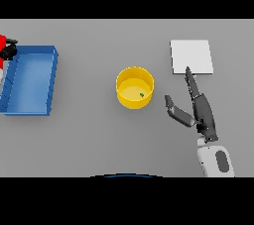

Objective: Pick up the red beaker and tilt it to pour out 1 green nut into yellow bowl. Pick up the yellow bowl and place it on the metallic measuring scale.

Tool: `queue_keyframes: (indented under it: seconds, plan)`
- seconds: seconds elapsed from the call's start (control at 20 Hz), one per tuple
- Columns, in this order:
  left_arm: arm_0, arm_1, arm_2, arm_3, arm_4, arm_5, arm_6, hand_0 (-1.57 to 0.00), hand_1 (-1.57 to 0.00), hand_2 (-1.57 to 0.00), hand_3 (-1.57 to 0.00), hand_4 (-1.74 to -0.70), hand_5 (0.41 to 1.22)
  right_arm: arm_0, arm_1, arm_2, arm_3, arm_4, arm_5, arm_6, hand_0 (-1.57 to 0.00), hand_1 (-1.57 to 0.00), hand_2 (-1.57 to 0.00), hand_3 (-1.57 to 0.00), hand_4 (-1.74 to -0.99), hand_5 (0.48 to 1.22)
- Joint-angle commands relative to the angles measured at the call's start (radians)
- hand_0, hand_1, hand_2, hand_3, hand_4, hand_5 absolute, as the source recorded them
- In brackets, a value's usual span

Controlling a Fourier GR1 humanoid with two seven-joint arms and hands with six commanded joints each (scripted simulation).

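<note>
1. The yellow bowl [134,88] stands mid-table, a green nut [142,95] inside.
2. The right hand [199,111], at the bowl's 4 o'clock, has straight, spread fingers, clear of the bowl.
3. The metallic measuring scale [191,56] lies at the bowl's 2 o'clock.
4. At 9 o'clock, past the blue tray [31,79], the left hand [8,50] and red beaker [3,40] are cut off by the edge; grip unreadable.

Blue tray [51,79] — far left, on grey table [99,140]
</note>
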Motion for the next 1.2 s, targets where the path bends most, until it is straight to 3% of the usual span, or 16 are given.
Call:
queue_keyframes:
  seconds: [0.0,0.05,0.1,0.15,0.2,0.25,0.3,0.4,0.55,0.7,0.85,0.95,1.05,1.15]
  plan:
    - [0.033,0.028,-0.024,-0.080,0.012,-0.004,0.048,-1.57,-1.57,-1.57,-1.37,-1.73,0.955,-0.007,-0.002,-0.005,0.007,0.000,-0.003,0.006,0.00,0.00,0.00,0.00,-1.168,0.679]
    - [0.052,0.050,-0.048,-0.148,0.025,-0.015,0.087,-1.57,-1.57,-1.57,-1.41,-1.66,0.888,-0.005,-0.002,-0.002,0.003,0.002,-0.002,0.003,0.00,0.00,0.00,0.00,-1.165,0.678]
    - [0.083,0.075,-0.061,-0.215,0.046,-0.032,0.082,-1.57,-1.57,-1.57,-1.37,-1.49,0.827,-0.006,-0.001,0.000,-0.003,0.008,-0.008,0.001,0.00,0.00,0.00,0.00,-1.165,0.675]
    - [0.109,0.112,-0.080,-0.277,0.043,-0.063,0.077,-1.57,-1.54,-1.49,-1.24,-1.31,0.774,0.004,0.005,0.003,0.007,0.012,-0.012,-0.009,0.00,0.00,0.00,0.00,-1.163,0.671]
    - [0.137,0.141,-0.091,-0.324,0.046,-0.094,0.047,-1.50,-1.38,-1.31,-1.10,-1.15,0.740,0.002,0.003,0.001,0.008,0.012,-0.014,-0.008,0.00,0.00,0.00,0.00,-1.159,0.669]
    - [0.162,0.162,-0.080,-0.359,0.076,-0.144,0.011,-1.25,-1.10,-1.05,-0.88,-1.03,0.714,0.001,-0.003,0.001,0.009,0.013,-0.011,-0.009,0.00,0.00,0.00,0.00,-1.161,0.669]
    - [0.168,0.175,-0.083,-0.380,0.092,-0.177,0.025,-1.00,-0.88,-0.84,-0.71,-0.93,0.697,0.004,-0.001,0.002,0.012,0.012,-0.010,-0.014,0.00,0.00,0.00,0.00,-1.162,0.671]
    - [0.176,0.189,-0.085,-0.403,0.111,-0.217,0.033,-0.64,-0.56,-0.54,-0.45,-0.82,0.667,0.005,0.005,0.011,0.004,0.013,-0.006,-0.023,0.00,0.00,0.00,0.00,-1.151,0.677]
    - [0.164,0.192,-0.127,-0.393,0.053,-0.225,0.039,-0.33,-0.29,-0.27,-0.23,-0.75,0.647,0.010,-0.008,-0.001,-0.002,-0.001,0.002,-0.021,0.00,0.00,0.00,0.00,-1.148,0.688]
    - [0.150,0.170,-0.129,-0.348,0.029,-0.199,0.029,-0.17,-0.15,-0.14,-0.12,-0.72,0.647,0.011,-0.006,0.009,-0.009,0.015,-0.002,-0.008,0.00,0.00,0.00,0.00,-1.164,0.688]
    - [0.134,0.164,-0.130,-0.329,0.002,-0.166,0.017,-0.09,-0.07,-0.07,-0.06,-0.70,0.653,0.002,-0.011,0.005,-0.009,0.023,-0.011,0.015,0.00,0.00,0.00,0.00,-1.178,0.679]
    - [0.147,0.159,-0.118,-0.344,0.009,-0.142,-0.030,-0.05,-0.05,-0.05,-0.04,-0.71,0.663,0.001,-0.027,0.025,-0.027,0.076,-0.021,0.040,0.00,0.00,0.00,0.00,-1.163,0.677]
    - [0.153,0.158,-0.114,-0.349,0.007,-0.124,-0.047,-0.03,-0.03,-0.03,-0.02,-0.71,0.679,-0.017,-0.050,0.049,-0.013,0.094,0.016,0.026,0.00,0.00,0.00,0.00,-1.132,0.703]
    - [0.141,0.163,-0.114,-0.353,0.001,-0.121,-0.041,-0.02,-0.02,-0.02,-0.01,-0.71,0.689,-0.065,-0.105,0.078,0.000,0.126,0.075,0.010,0.00,0.00,0.00,0.00,-1.153,0.728]
